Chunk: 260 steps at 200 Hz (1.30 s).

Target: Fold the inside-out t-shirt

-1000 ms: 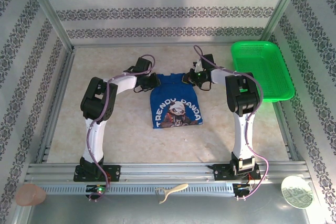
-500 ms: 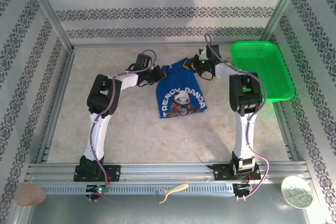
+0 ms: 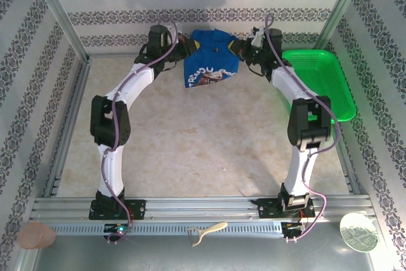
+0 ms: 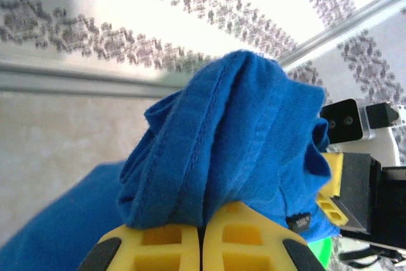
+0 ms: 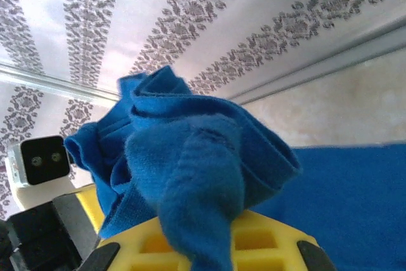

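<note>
**Blue shirt strung up between two clamped grippers**

Starting on the left: the left arm reaches far out toward the back wall, and the left gripper has its yellow jaws pressed tight together on a bunched wad of the t-shirt. In the left wrist view, folds and a seam spill right over the fingertips. In the middle, the shirt hangs spread between both grippers, high at the far end of the table, with its printed graphic facing the overhead camera. Over to the right, the right gripper is clamped just as hard on the opposite corner, blue cloth heaped over its fingers. Furthest right, the green basket sits just beside the right arm.
</note>
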### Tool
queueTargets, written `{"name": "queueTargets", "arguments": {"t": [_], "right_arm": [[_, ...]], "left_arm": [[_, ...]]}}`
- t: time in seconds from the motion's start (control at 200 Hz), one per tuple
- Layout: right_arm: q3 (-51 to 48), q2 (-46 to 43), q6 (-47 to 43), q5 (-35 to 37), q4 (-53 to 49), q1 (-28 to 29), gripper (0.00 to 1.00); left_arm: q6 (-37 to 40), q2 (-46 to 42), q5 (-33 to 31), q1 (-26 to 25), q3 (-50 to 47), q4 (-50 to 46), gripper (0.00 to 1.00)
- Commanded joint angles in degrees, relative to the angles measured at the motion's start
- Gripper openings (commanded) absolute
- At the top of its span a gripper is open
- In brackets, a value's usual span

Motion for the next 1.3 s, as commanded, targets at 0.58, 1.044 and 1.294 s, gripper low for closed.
{"name": "queueTargets", "arguments": {"t": [0.58,1.044,1.294], "right_arm": [[-46.26,-15.62,-5.67,12.04,22.92,7.68,0.0],[-29.09,1.52,-0.35,20.0,13.15,3.21,0.0],[-23.14,3.65,-3.02,22.25,6.32,1.06,0.5]], "left_arm": [[6.29,-14.32,-6.62,-4.86,-48.89,21.6,0.0],[10.26,3.38,-10.11,-3.55,-26.84,12.82,0.0],[8.08,9.24,-9.87,-1.18,-15.72,10.37,0.63]]}}
